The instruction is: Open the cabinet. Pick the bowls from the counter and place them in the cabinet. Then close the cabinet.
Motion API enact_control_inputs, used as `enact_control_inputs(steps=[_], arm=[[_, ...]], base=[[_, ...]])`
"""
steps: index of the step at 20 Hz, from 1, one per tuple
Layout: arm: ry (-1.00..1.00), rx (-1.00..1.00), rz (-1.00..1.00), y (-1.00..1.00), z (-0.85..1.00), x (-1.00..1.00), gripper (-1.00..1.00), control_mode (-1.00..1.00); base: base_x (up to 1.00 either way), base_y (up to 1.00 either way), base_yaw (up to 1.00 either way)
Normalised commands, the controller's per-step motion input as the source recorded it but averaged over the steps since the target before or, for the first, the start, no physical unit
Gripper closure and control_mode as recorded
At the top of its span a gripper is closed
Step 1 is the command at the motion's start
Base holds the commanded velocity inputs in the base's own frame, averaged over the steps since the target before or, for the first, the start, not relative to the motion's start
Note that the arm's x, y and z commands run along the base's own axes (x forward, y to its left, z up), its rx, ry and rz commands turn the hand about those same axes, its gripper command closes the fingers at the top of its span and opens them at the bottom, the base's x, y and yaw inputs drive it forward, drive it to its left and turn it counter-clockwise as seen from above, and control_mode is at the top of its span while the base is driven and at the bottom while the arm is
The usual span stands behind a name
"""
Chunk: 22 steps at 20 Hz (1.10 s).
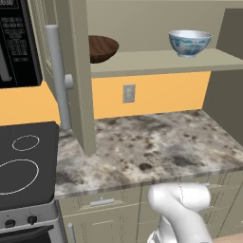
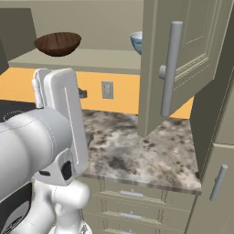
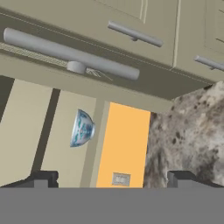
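Observation:
The cabinet [image 1: 156,64] stands open, its left door [image 1: 78,76] and right door [image 2: 183,59] swung out over the counter [image 1: 156,147]. On its shelf rest the dark-brown wood-grain bowl [image 1: 102,47] [image 2: 58,42] at the left and the white and light-blue bowl [image 1: 190,42] [image 3: 82,128] at the right, partly hidden behind the right door in the right base view [image 2: 135,42]. My gripper [image 3: 113,179] is open and holds nothing. It hangs in front of the cabinet, rolled on its side, facing the blue bowl and the right door's bar handle [image 3: 70,54].
A black stove top [image 1: 23,166] adjoins the counter on the left, under a microwave [image 1: 16,42]. A wall outlet [image 1: 128,93] sits on the orange backsplash. Drawers with short handles [image 2: 130,194] run below the counter. A tall side cabinet [image 2: 219,173] bounds the right.

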Motion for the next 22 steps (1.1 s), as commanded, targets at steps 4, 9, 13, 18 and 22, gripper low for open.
enact_control_inputs(steps=[4, 9, 13, 18, 22], arm=[[0.03, 0.01, 0.00, -0.24, 0.00, 0.00, -1.00, -1.00], [0.00, 0.05, 0.00, -0.22, -0.01, 0.00, -1.00, -1.00], [-0.01, 0.08, 0.00, -0.19, -0.08, 0.00, -1.00, -1.00], [0.00, 0.09, 0.00, -0.14, -0.13, 0.02, -1.00, -1.00], [0.00, 0.10, 0.00, -0.19, -0.08, 0.03, -1.00, -1.00]], base=[[0.00, 0.00, 0.00], [0.00, 0.00, 0.00], [0.00, 0.00, 0.00], [0.00, 0.00, 0.00], [0.00, 0.00, 0.00]])
